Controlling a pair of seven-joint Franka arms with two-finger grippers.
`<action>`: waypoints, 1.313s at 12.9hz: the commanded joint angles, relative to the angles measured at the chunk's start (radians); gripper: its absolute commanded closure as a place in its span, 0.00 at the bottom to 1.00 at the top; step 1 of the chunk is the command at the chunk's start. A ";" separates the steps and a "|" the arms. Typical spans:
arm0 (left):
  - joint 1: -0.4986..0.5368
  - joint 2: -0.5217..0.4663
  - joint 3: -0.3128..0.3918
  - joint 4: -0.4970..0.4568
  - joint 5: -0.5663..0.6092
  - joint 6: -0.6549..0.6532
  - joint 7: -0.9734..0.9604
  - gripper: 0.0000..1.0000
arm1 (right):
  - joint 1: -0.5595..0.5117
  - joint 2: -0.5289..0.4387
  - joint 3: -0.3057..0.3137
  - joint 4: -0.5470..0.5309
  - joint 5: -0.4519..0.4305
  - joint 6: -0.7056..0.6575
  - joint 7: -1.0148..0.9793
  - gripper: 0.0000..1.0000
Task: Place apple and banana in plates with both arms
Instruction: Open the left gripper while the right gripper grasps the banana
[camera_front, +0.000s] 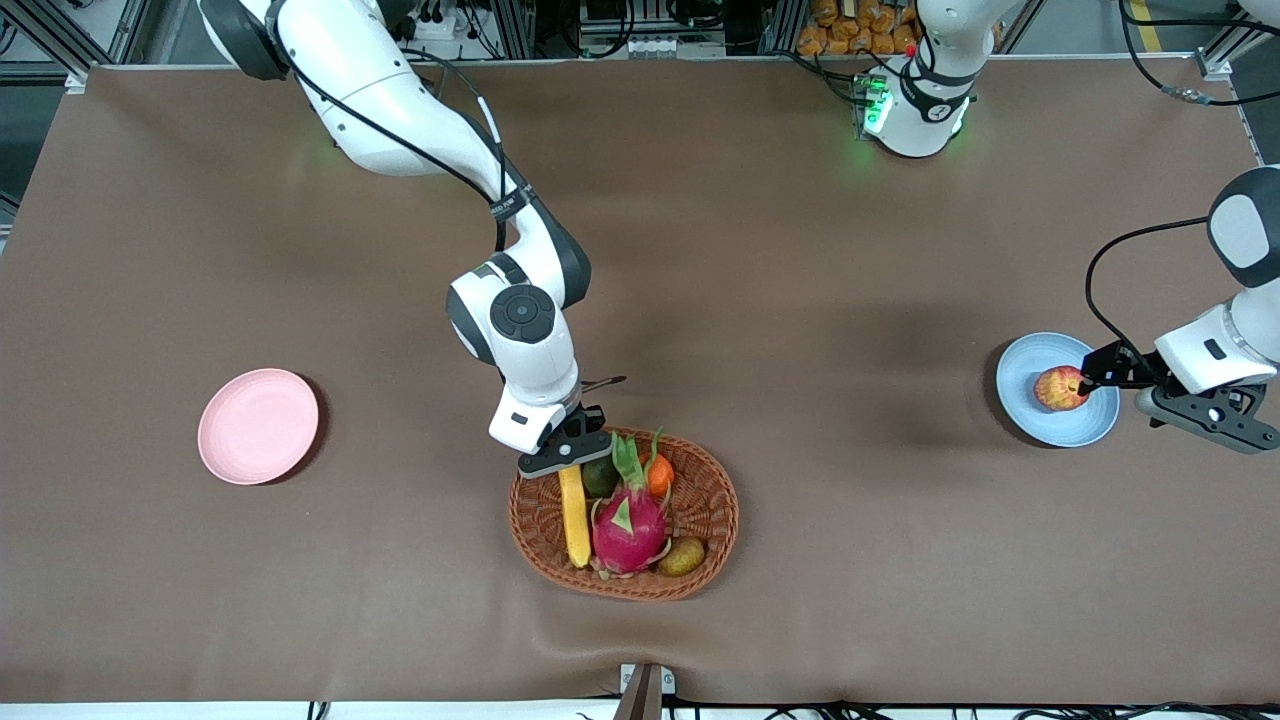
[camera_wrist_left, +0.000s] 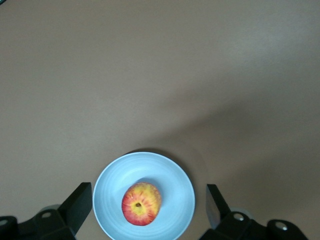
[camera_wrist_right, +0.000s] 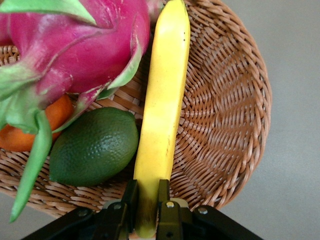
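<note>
two plates sit on the table: pink plate (camera_front: 258, 426) at mid-left of the front view, blue plate (camera_front: 1030, 412) at mid-right. apple (camera_front: 1061, 388) rests on the blue plate. left gripper (camera_front: 1092, 380) hovers over it, fingers (camera_wrist_left: 77, 205) spread wide either side of the plate, holding nothing. right gripper (camera_front: 563, 462), lower center of the frame, is clamped on one end of the banana (camera_front: 574, 516), which lies in the wicker basket (camera_front: 712, 520) beside the dragon fruit (camera_front: 628, 527).
</note>
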 joint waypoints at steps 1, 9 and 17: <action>-0.019 -0.014 -0.028 0.072 -0.010 -0.123 -0.076 0.00 | -0.015 -0.028 0.004 0.017 -0.027 -0.024 0.012 1.00; -0.454 -0.049 0.290 0.260 -0.013 -0.436 -0.216 0.00 | -0.059 -0.180 0.012 0.020 0.074 -0.184 0.009 1.00; -0.637 -0.113 0.596 0.322 -0.143 -0.515 -0.264 0.00 | -0.180 -0.302 0.002 0.017 0.092 -0.288 0.003 1.00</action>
